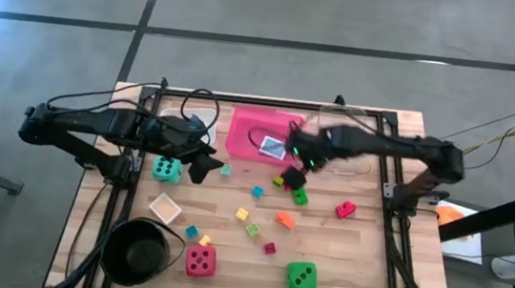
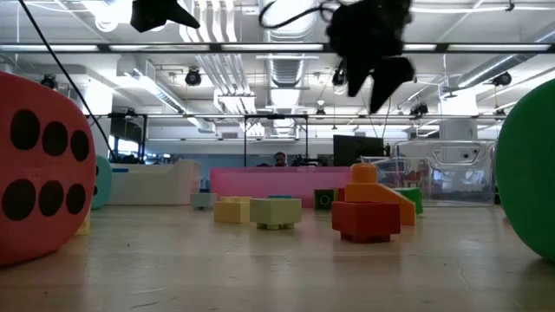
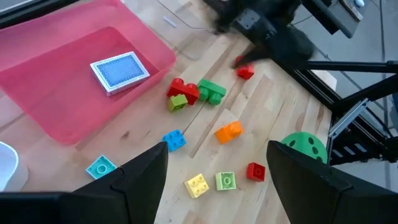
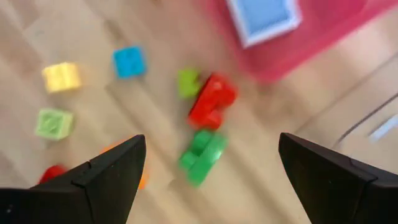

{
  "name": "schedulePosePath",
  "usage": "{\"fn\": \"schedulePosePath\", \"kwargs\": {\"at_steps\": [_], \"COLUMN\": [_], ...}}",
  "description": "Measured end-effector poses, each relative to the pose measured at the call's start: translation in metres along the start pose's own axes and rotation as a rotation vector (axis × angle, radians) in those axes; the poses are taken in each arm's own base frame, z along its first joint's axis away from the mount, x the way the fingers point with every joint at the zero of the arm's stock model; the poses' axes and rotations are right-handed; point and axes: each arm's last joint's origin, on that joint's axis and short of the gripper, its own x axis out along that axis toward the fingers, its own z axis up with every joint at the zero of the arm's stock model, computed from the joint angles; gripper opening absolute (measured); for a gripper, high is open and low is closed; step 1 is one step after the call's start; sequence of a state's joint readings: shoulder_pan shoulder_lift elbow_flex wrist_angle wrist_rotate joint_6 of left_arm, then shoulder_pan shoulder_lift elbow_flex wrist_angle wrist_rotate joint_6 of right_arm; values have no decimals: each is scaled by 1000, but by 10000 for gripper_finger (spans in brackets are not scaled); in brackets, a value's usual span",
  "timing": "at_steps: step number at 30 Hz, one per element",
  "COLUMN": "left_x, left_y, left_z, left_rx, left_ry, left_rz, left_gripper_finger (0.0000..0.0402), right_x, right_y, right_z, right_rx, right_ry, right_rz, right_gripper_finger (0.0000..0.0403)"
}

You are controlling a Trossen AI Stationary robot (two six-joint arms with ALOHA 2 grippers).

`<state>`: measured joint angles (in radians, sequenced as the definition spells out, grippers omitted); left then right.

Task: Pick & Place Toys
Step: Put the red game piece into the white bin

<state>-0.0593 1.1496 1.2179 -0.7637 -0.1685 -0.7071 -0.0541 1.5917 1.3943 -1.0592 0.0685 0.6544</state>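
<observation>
Wooden tabletop (image 1: 351, 259) is mostly still littered, so we judge the job barely started. Only a blue-backed deck of cards sits in the pink tray (image 1: 251, 129); nothing else looks sorted.

Our right gripper (image 4: 208, 165) hovers spread wide and empty over a cluster just beside the tray: red block (image 4: 212, 101), green block (image 4: 202, 156), small lime block (image 4: 187, 82). Our left gripper (image 3: 217, 171) is also parted, holding nothing, above the loose blocks near the tray's other end.

Left to do:
- blue (image 3: 175, 139), orange (image 3: 228, 130), yellow (image 3: 197, 184) blocks and others scattered mid-table
- red die (image 1: 200, 261), green die (image 1: 300, 276), teal die (image 1: 167, 169)

Around: black bowl (image 1: 138, 250), clear tray (image 1: 349, 139), white tray (image 1: 201, 119). Cluster pieces touch each other, so a clean single grab looks tricky, and only the right arm is over that patch.
</observation>
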Motion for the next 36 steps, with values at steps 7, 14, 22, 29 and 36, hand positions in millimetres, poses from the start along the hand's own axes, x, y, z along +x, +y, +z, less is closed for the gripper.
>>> {"fn": "schedulePosePath", "kwargs": {"at_steps": [7, 14, 22, 29, 36], "left_x": [0, 0, 0, 0, 0], "left_y": [0, 0, 0, 0, 0], "left_z": [0, 0, 0, 0, 0], "left_rx": [19, 17, 17, 16, 16], "left_ry": [3, 2, 1, 1, 4], "left_rz": [-4, -7, -7, -7, -10], "left_gripper_finger": [277, 277, 277, 277, 277], "right_x": [-4, -11, 11, 31, 51], "right_y": [11, 1, -16, -27, -32], "right_z": [-72, -120, -149, -158, -166], "right_rx": [134, 610, 886, 1037, 1058], "right_ry": [31, 86, 74, 48, 44], "right_rz": [-39, -52, -168, -270, -306], "right_gripper_finger": [358, 358, 358, 358, 358]}}
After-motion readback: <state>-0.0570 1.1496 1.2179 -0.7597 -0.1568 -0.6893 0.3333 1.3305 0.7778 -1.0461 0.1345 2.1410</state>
